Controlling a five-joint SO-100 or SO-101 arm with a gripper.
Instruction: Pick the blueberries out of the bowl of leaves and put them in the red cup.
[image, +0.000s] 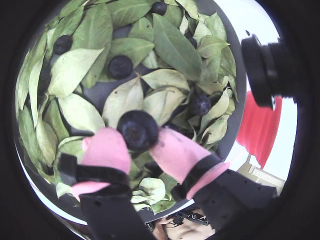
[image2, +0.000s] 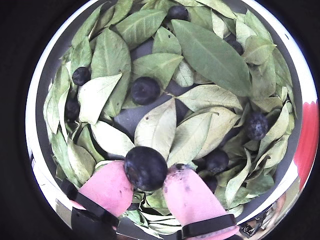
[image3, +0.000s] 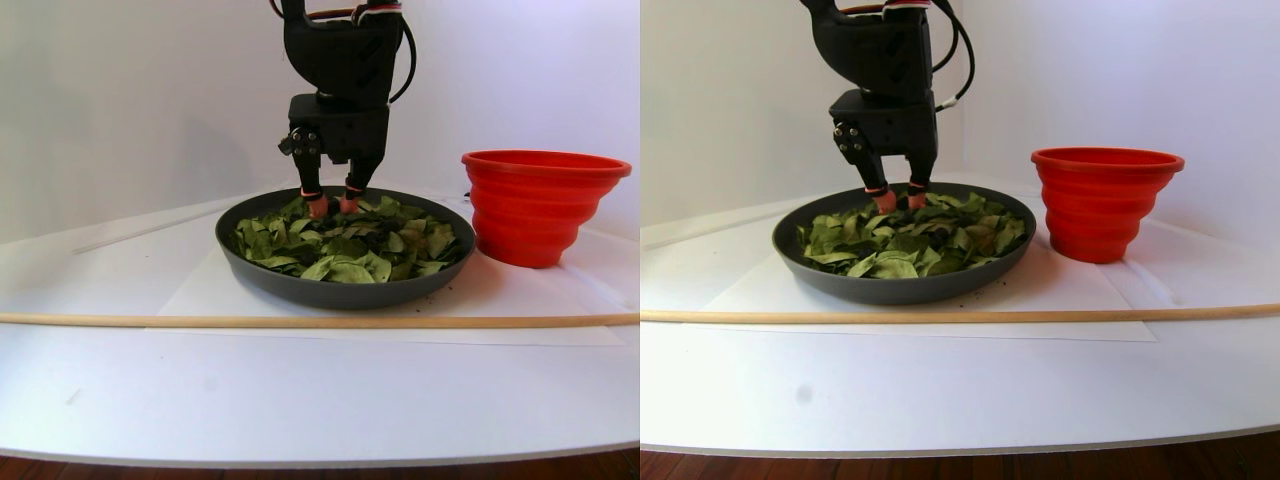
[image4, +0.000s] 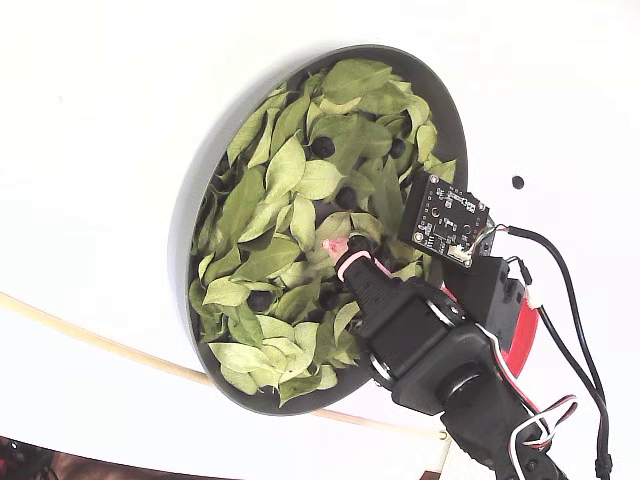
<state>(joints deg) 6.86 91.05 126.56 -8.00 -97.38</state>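
My gripper has pink-padded fingers and is shut on one blueberry, also seen in the other wrist view as the blueberry, just above the leaves. Several more blueberries, such as one and another, lie among the leaves in the dark grey bowl. The stereo pair view shows the gripper low over the middle of the bowl. The red cup stands right of the bowl there. In the fixed view the arm covers most of the red cup.
A long wooden stick lies across the white table in front of the bowl. A small black dot marks the table beside the bowl. A camera board sticks out from the arm over the bowl's rim.
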